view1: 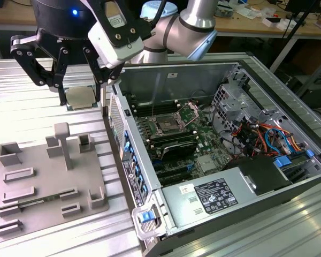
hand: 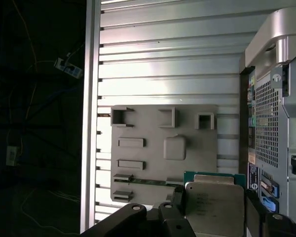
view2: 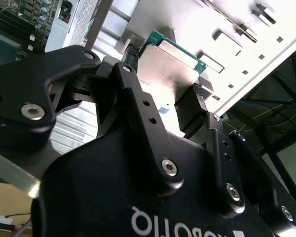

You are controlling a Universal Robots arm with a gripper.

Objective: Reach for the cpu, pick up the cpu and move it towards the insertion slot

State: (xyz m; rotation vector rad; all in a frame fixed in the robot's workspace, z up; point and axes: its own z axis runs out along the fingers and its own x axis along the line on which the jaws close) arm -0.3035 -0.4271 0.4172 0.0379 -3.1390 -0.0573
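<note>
Grey plastic tray point(view1: 48, 179) with raised blocks sits on the slatted metal table point(view1: 21, 107), right beside an open computer case point(view1: 176, 69) lying on its side. Inside: green motherboard point(view1: 203, 143), red and blue cables point(view1: 251, 133), silver power supply box point(view1: 198, 198).

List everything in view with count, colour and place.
table: one, silver, slatted, spanning the exterior view.
case: one, grey metal, open, on the table, exterior view's right.
tray: one, grey, on the table, exterior view's left.
insertion slot: one, shiny metal, dark centre, inside the case.
cpu: one, silvery-grey, held aloft outside the case.
arm: one, silver-grey, exterior view's top.
gripper: one, black, shut on the cpu.
</note>
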